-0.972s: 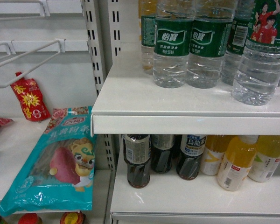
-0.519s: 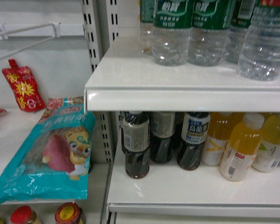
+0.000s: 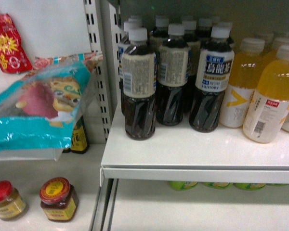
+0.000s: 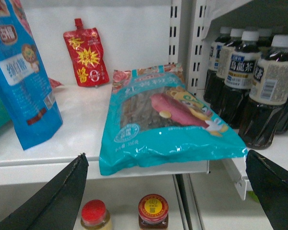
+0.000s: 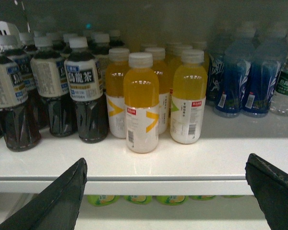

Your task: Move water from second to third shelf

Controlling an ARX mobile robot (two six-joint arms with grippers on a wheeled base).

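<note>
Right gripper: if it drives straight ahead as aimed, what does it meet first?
Probably the front yellow juice bottle with a white cap, centred between the open black fingers, standing nearest the white shelf edge. Depth is uncertain.

head camera sits close, angled down over the white shelf (image 3: 197,151), dark tea bottles (image 3: 139,91) dead centre. left wrist camera looks level and forward between its two dark fingers (image 4: 53,201), the teal snack bag (image 4: 163,120) just beyond them and the tea bottles (image 4: 271,96) past the right finger. right wrist camera faces the yellow drink bottles (image 5: 141,103) straight on, between its own fingers (image 5: 57,201). all three views share the tea bottles (image 5: 84,91).
</note>
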